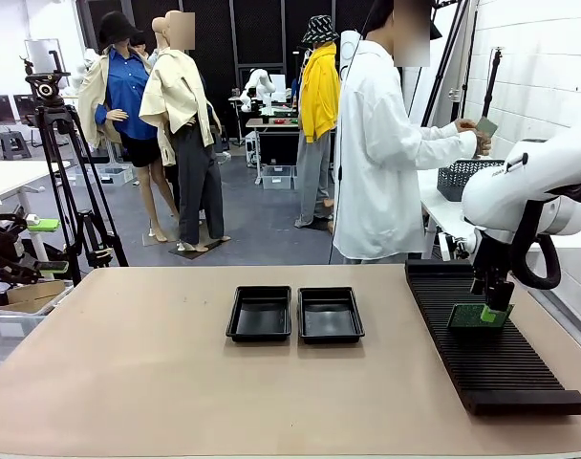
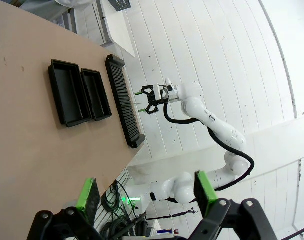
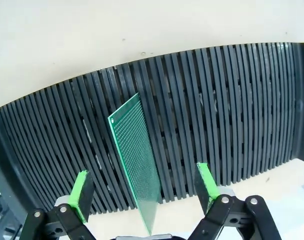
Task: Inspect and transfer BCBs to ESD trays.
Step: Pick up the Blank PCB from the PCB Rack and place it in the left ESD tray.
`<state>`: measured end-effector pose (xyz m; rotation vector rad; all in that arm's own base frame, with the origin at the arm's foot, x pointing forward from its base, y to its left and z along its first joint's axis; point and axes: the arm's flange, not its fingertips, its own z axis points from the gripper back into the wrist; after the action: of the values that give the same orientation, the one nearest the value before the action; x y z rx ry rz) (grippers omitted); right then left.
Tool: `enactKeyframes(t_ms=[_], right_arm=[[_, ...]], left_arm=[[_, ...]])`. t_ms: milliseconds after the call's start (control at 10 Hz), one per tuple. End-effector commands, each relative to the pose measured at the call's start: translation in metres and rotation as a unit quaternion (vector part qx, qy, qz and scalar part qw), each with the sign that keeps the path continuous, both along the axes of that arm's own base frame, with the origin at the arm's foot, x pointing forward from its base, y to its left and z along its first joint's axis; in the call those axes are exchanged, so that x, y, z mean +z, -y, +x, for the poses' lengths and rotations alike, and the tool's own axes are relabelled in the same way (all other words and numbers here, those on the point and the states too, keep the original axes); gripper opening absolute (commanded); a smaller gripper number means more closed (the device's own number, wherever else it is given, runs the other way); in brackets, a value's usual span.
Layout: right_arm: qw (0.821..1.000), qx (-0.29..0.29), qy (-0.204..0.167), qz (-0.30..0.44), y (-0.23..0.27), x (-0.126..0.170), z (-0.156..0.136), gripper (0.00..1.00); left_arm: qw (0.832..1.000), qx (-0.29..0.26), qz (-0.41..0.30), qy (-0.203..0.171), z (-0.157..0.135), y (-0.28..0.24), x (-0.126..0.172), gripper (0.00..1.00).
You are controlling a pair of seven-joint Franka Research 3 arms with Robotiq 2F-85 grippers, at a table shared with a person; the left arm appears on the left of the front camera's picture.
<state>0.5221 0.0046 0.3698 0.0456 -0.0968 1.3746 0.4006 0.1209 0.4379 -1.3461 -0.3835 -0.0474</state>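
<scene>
Green BCB [image 3: 137,160] on edge in the black rack [image 3: 232,100], right gripper [image 3: 142,172] wide around it
Pads [image 3: 81,192] stand clear of the board, whose near end is just inside the frame; the rack lies at 3 o'clock of both ESD trays [image 1: 260,289]. Left gripper [image 2: 146,180] wide, empty

Two ESD trays [image 1: 260,314] [image 1: 331,315], one ribbed rack [image 1: 491,368], two BCBs [image 1: 477,316] [image 1: 486,126], one mesh basket [image 1: 465,178], one person [image 1: 376,163]
</scene>
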Motion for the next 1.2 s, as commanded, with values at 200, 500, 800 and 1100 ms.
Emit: enactKeyframes(t_ms=[200,500,800,1100], right_arm=[[1.0,-0.01,0.001,-0.016,-0.0001,-0.0143,0.0039,1.0],[1.0,-0.013,-0.001,-0.019,-0.0045,-0.0067,0.006,1.0],[1.0,-0.015,-0.003,-0.021,-0.0041,-0.0072,0.0056,0.85],[1.0,-0.017,-0.006,-0.021,-0.0046,-0.0058,0.0063,0.46]], left_arm=[[1.0,0.0,0.003,0.0,-0.0007,-0.0018,0.0003,1.0],[1.0,0.0,0.003,0.0,-0.0007,-0.0018,0.0003,1.0],[1.0,0.0,0.003,0.0,-0.0007,-0.0018,0.0003,1.0],[1.0,0.0,0.003,0.0,-0.0007,-0.0018,0.0003,1.0]])
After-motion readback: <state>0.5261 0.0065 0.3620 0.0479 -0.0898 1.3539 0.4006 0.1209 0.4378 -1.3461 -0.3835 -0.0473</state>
